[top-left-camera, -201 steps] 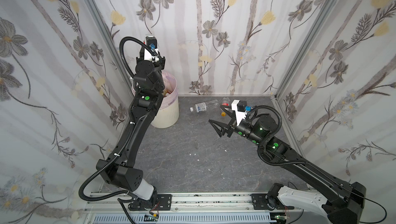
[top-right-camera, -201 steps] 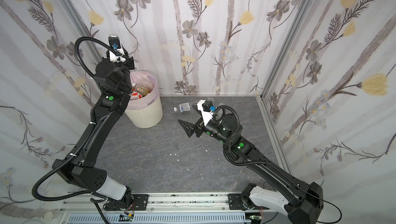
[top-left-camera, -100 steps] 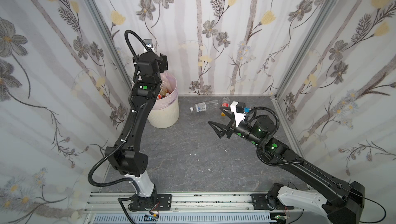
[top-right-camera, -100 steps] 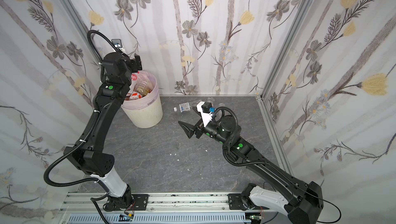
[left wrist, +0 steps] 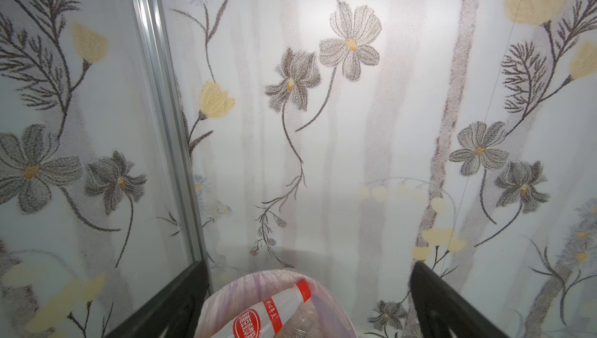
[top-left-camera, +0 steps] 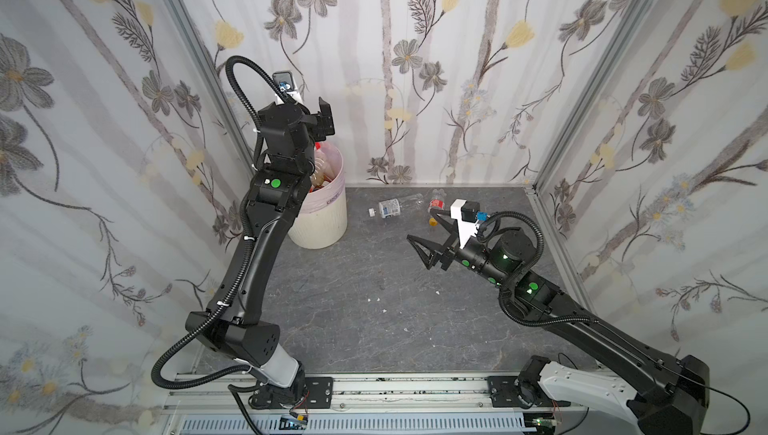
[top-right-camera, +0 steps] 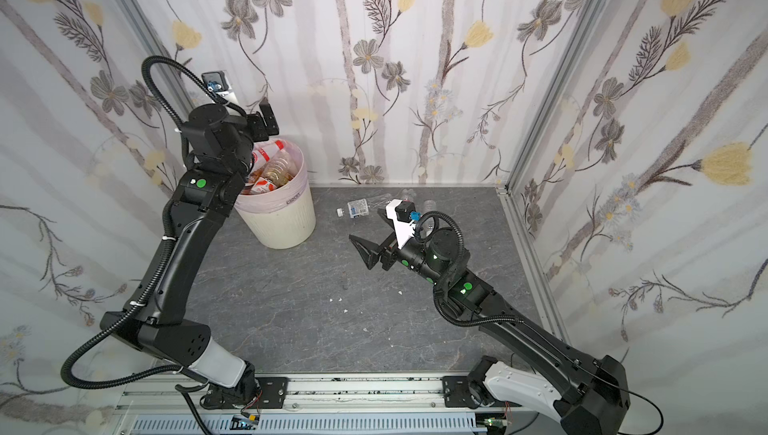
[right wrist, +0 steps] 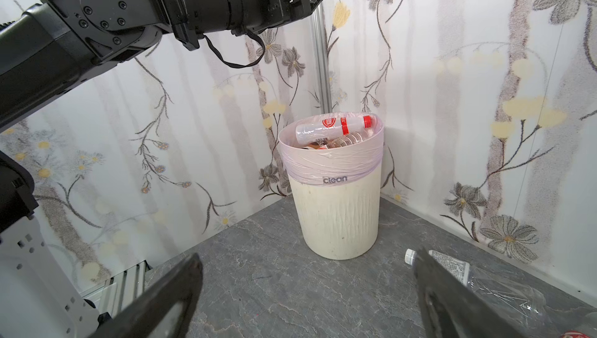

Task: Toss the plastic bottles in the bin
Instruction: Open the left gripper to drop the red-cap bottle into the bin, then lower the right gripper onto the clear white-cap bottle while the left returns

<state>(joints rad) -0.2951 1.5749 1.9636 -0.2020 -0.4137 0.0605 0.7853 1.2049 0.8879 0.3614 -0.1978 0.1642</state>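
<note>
— Two bottles at least lie loose by the worktop's (top-left-camera: 374,287) back edge: a clear bottle (top-left-camera: 388,207) and a red-labelled bottle (top-left-camera: 437,203). The bin (top-left-camera: 322,225), in the back left corner, looks heaped; a red-capped bottle (right wrist: 336,126) lies across it at rim height.
— So another drop could bounce off and roll out?
— My worry, yes. Left arm stands tall, left claw (left wrist: 308,265) above the rim, jaws wide, empty.
— And the right?
— Held high, right claw (right wrist: 307,255) spread, empty, facing the bin.
</note>
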